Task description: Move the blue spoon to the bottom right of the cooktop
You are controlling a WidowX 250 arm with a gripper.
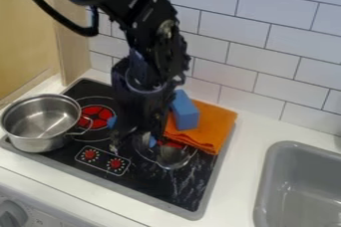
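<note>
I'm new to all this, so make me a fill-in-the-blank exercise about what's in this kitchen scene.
In the camera view, the pot stands at the ____ side of the cooktop.
The cloth under the blue block is ____ in colour.
A grey ____ is set into the white counter.
The cooktop's front panel has ____ red knobs.

Missing words: left; orange; sink; two

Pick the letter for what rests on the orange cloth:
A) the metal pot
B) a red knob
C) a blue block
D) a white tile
C: the blue block sits on the left part of the orange cloth, while the metal pot stands apart at the picture's left.
</note>
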